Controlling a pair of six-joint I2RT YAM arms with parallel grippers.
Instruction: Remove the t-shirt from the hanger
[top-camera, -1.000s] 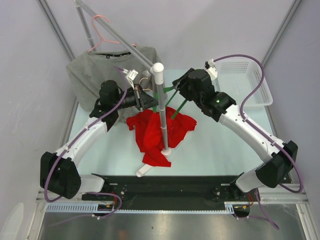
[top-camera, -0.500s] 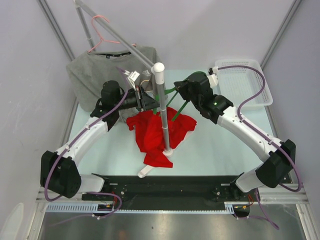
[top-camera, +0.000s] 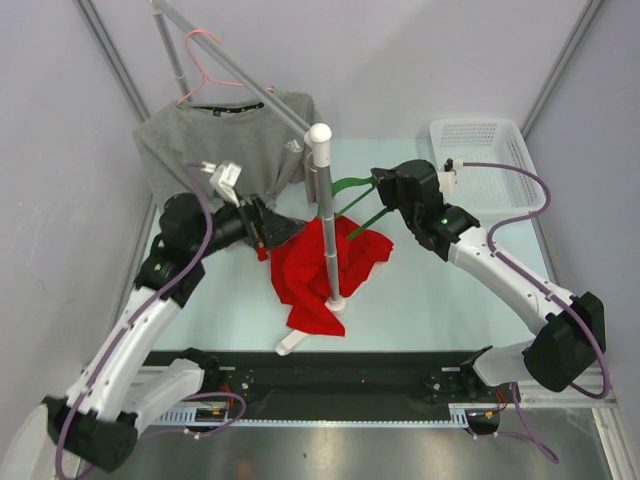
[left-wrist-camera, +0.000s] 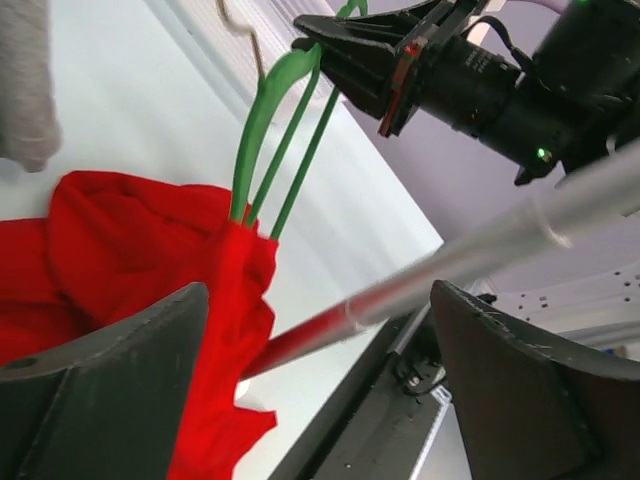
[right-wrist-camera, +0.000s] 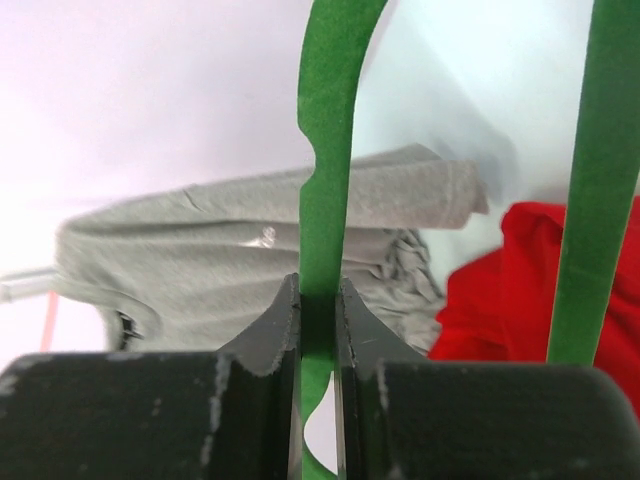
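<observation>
Pale green table (top-camera: 450, 290) inside a white-walled booth, with a grey shirt (top-camera: 200, 150) at the back left. Red t-shirt (top-camera: 310, 265) lies bunched at the foot of an upright white pole (top-camera: 325, 220), with a green hanger (left-wrist-camera: 262, 120) rising out of its top edge. Right gripper (right-wrist-camera: 318, 300) pinches the hanger's upper part. Left gripper (top-camera: 266, 226), jaws spread wide, sits at the red cloth's left edge.

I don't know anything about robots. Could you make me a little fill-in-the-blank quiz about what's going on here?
The right gripper is shut on the ____ hanger. The left gripper is wide ____. The hanger's lower end sits inside the ____ t-shirt.
Missing words: green; open; red.
</observation>
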